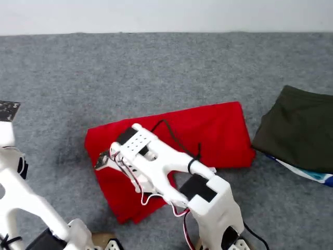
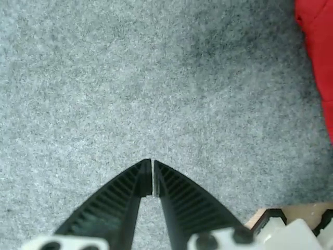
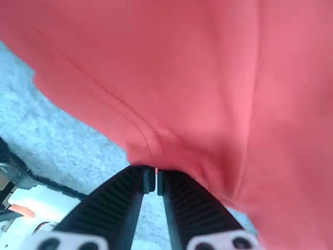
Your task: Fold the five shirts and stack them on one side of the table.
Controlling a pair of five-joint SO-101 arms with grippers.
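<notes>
Grey felt-like tabletop carries everything. Red shirt is the biggest item. It lies mid-table as a rough rectangle, already doubled over at least once, with the end under the right arm skewed and not squared off.

A dark green shirt sits well apart from the right pincer, beyond the far end of the red one. It looks folded and rests on top of a white-and-blue garment whose edge peeks out beneath it.

Progress, as a judgement: the stack is started with at least two pieces, the red shirt is mid-fold, and any remaining shirts can't be counted from here. Left to do: finish the red fold, then carry it over to the pile.

The right pincer sits at the end of the red shirt farthest from the stack. In the right wrist view its jaws are pressed together, with the red cloth's edge bunched right at the tips, so it looks to be pinching the red shirt's hem. The rest of the shirt spreads out ahead of the pincer.

The left pincer is pressed together with nothing in it, over bare tabletop. The red shirt's edge is off to one side, near it but not touching.
</notes>
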